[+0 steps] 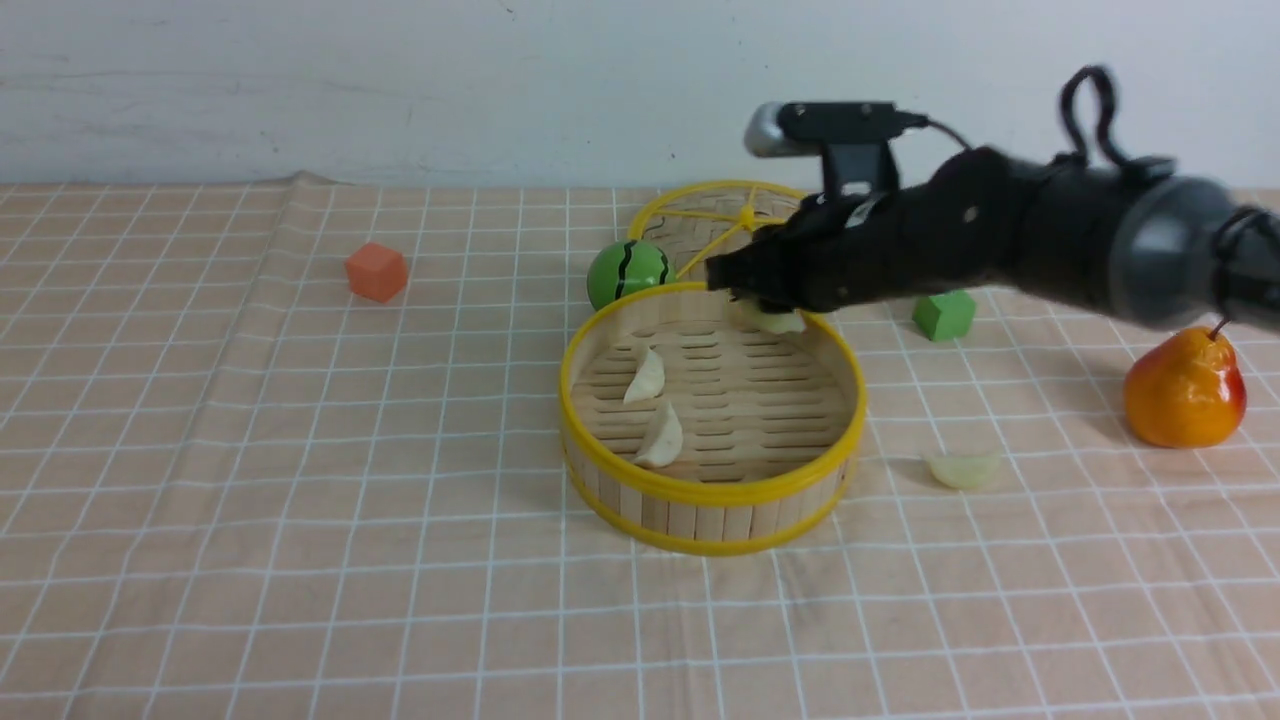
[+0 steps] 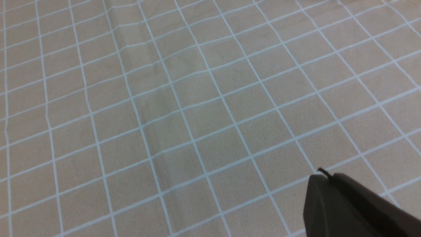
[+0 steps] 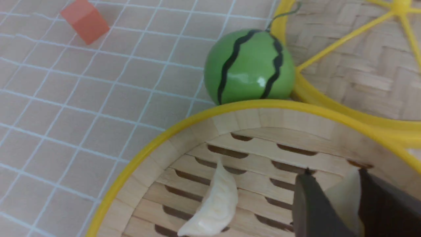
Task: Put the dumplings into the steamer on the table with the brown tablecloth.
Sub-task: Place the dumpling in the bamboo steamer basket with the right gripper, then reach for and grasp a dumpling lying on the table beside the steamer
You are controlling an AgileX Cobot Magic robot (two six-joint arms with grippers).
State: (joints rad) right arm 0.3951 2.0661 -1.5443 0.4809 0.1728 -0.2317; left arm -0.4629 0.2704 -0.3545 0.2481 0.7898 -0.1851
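The right claw (image 1: 762,302), partly closed on a pale crescent toy dumpling (image 1: 777,321), hangs mid-frame above the round bamboo steamer (image 1: 700,516).

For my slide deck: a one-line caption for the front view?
Right end effector holds a dumpling over the steamer; two dumplings lie inside, a fourth dumpling on the cloth.
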